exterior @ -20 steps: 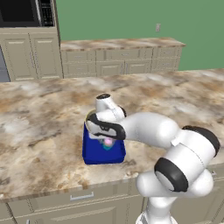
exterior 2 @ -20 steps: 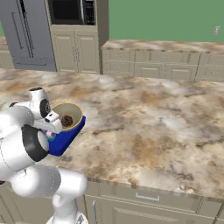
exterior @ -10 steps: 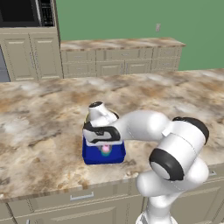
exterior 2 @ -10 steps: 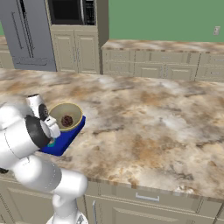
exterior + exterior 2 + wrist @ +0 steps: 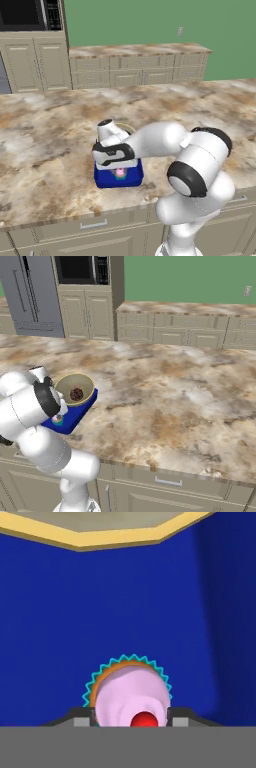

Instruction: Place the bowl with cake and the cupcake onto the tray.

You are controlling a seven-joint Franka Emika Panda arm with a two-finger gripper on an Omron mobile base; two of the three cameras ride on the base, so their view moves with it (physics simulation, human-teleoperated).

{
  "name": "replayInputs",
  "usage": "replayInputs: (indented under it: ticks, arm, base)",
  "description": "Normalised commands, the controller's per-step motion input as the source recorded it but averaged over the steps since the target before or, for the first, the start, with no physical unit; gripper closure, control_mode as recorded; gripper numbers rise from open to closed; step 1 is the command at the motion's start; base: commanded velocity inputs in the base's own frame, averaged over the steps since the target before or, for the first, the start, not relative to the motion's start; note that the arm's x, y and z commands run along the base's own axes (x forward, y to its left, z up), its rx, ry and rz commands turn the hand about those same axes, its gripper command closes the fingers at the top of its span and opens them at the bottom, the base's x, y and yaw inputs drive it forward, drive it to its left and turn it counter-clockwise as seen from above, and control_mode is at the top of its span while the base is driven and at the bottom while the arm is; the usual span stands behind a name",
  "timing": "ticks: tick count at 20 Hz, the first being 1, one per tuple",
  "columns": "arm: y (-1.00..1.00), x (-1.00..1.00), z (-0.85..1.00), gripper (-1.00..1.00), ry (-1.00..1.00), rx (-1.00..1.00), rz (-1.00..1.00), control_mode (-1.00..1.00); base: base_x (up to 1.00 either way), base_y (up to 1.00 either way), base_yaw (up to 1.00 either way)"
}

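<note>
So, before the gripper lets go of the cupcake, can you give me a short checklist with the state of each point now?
1. Cupcake is between the gripper fingertips: ok, one at each side.
2. Cupcake is over the blue tray, not the counter: ok.
3. Cupcake already rests on the tray floor: cannot tell.
4. Bowl with cake is on the tray: ok, at its far end.
5. Cupcake is apart from the bowl rim: ok, blue floor shows between them.
6. Cupcake is upright: ok, red top faces the camera.
</note>
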Motion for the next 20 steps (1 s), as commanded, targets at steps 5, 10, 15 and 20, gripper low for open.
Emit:
replayInputs:
  ticks: [5, 10, 15, 20]
  arm:
    - [0.0, 0.0, -0.01, -1.0, 0.0, 0.0, 0.02, -1.0]
    - [-0.01, 0.0, 0.4, -1.0, -0.07, 0.1, 0.0, -1.0]
    - [-0.27, -0.22, 0.5, -1.0, -0.07, 0.07, 0.01, -1.0]
    - [-1.0, -0.42, 0.17, -1.0, -0.11, 0.02, 0.06, -1.0]
  base:
    - [0.0, 0.0, 0.0]
    - [0.0, 0.0, 0.0]
    - [0.0, 0.0, 0.0]
    - [0.0, 0.0, 0.0]
